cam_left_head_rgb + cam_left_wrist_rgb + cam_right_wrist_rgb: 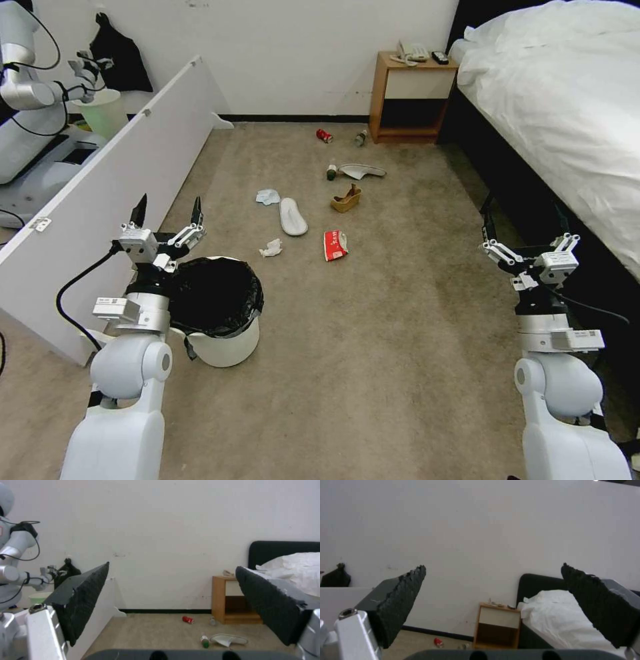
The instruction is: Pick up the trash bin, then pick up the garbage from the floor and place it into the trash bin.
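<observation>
The trash bin (223,337), white with a black bag over its rim, stands on the carpet at the near left. My left gripper (167,208) hangs open just beyond the bin's rim on its far left side, holding nothing. My right gripper (525,223) is open and empty at the right, beside the bed. The garbage lies ahead on the floor: a white tissue (271,249), a red snack packet (335,245), a white slipper (293,216), a blue tissue (268,196), a brown paper bag (346,199), a second slipper (362,171), a bottle (331,171) and a red can (324,135).
A long white board (120,180) leans along the left. Behind it are another robot (27,100) and a pale green bin (101,112). The bed (567,100) runs down the right side. A wooden nightstand (410,93) stands at the far wall. Open carpet lies between.
</observation>
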